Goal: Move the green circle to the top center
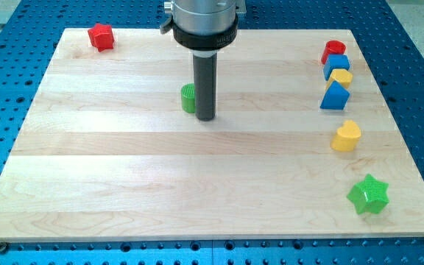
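Observation:
The green circle (pixel 188 98) sits on the wooden board (pixel 124 169), in the upper middle, partly hidden behind my rod. My tip (pixel 206 118) rests on the board just to the right of the green circle and slightly below it, touching or nearly touching its right side.
A red star (pixel 101 37) lies at the top left. At the right edge stand a red block (pixel 334 50), a blue cube (pixel 336 65), a yellow block (pixel 340 77), a blue triangle (pixel 335 96), a yellow heart (pixel 346 137) and a green star (pixel 368 194).

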You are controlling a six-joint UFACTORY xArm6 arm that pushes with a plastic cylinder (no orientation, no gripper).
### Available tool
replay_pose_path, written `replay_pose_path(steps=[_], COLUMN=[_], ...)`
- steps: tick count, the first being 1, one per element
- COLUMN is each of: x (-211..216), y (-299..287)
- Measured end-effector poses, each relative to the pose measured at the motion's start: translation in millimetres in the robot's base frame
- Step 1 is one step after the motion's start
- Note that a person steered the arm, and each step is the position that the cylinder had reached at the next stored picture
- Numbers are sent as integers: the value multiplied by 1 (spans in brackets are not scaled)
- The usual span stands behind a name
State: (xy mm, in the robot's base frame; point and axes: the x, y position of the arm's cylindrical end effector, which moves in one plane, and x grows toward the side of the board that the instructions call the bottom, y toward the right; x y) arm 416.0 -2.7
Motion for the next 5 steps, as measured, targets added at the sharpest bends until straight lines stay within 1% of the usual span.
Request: replay_pose_path(steps=[1, 2, 3, 4, 5], x=[-27, 8, 56, -18, -94], y=[-4, -42, -70, -65, -33])
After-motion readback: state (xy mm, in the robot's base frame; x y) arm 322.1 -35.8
